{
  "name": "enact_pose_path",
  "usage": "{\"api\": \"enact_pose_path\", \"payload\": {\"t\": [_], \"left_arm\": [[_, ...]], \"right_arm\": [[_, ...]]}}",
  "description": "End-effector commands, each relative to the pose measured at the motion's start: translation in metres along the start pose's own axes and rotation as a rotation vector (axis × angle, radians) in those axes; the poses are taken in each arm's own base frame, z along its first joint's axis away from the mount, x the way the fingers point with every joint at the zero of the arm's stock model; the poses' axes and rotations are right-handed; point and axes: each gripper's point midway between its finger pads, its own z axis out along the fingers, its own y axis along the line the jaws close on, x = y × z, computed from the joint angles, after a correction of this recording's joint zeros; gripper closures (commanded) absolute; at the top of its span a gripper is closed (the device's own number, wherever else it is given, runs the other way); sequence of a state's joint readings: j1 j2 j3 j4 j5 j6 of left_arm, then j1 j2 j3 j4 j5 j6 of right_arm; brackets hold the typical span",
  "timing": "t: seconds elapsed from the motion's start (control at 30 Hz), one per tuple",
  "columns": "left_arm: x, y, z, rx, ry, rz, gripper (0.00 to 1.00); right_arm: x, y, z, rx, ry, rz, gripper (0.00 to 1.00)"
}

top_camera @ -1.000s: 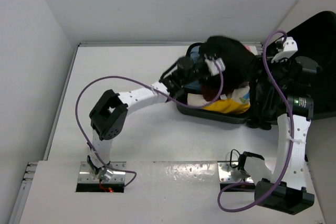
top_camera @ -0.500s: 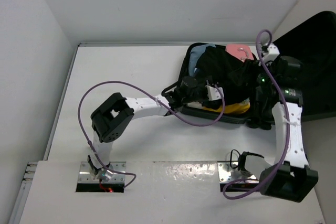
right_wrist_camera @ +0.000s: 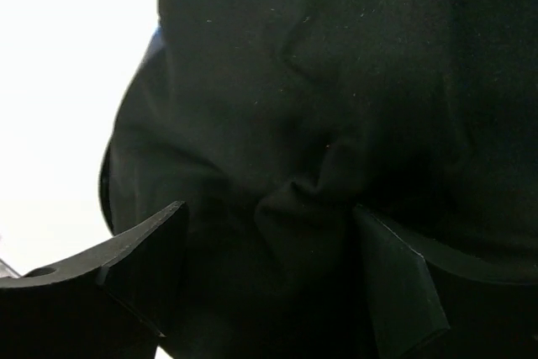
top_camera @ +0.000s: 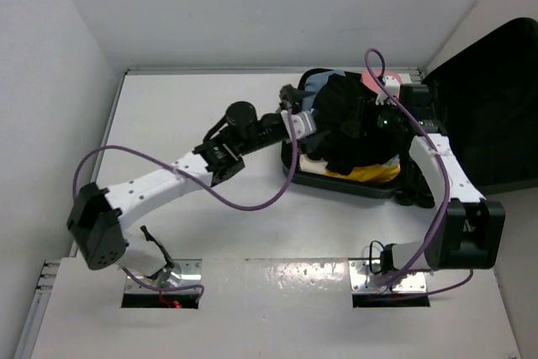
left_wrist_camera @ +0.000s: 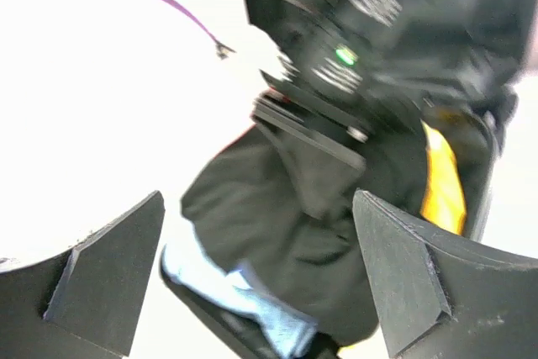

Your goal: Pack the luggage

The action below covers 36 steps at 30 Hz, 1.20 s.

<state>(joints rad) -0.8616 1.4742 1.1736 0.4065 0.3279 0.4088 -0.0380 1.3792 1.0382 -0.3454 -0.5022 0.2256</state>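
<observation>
The luggage (top_camera: 340, 183) lies open at the table's right, its lid (top_camera: 492, 98) tilted back. A black garment (top_camera: 343, 128) is heaped in the base over a yellow item (top_camera: 370, 173) and a light blue cloth (top_camera: 314, 87). My left gripper (top_camera: 307, 119) hovers at the case's left rim, open and empty; its wrist view shows the garment (left_wrist_camera: 294, 233) and blue cloth (left_wrist_camera: 244, 287) beyond the gripper (left_wrist_camera: 259, 199). My right gripper (top_camera: 361, 124) is down on the heap, open, jaws wide around a bunched fold of the garment (right_wrist_camera: 307, 224) in the gripper (right_wrist_camera: 271, 208).
A pink case (top_camera: 375, 81) peeks out at the back of the luggage base. Purple cables loop off both arms over the table (top_camera: 193, 115). White walls close in at the left and the back.
The left gripper has opened and let the black garment drop into the luggage, then drawn back to the left rim. The right gripper has come down and left onto the heap.
</observation>
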Motion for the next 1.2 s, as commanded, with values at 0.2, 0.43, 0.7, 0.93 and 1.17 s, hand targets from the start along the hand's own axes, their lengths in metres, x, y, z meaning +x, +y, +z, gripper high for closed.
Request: {"api": "enact_pose_path", "payload": {"t": [0.2, 0.43, 0.7, 0.93, 1.17], "left_arm": [[0.020, 0.097, -0.046, -0.412, 0.192, -0.195, 0.01], [0.050, 0.130, -0.031, -0.414, 0.249, -0.381, 0.01], [0.044, 0.110, 0.015, -0.212, 0.173, -0.468, 0.01], [-0.020, 0.077, 0.099, 0.106, -0.011, -0.714, 0.01], [-0.044, 0.042, 0.131, 0.164, -0.084, -0.707, 0.01]], "right_arm": [[-0.106, 0.074, -0.084, -0.003, -0.336, -0.327, 0.05], [-0.177, 0.043, -0.190, 0.518, -0.524, -0.452, 0.01], [-0.167, -0.026, -0.294, 1.134, -0.480, -0.515, 0.01], [-0.145, 0.000, -0.358, 1.135, -0.605, -0.420, 0.03], [-0.140, -0.021, -0.379, 1.325, -0.484, -0.457, 0.00]]}}
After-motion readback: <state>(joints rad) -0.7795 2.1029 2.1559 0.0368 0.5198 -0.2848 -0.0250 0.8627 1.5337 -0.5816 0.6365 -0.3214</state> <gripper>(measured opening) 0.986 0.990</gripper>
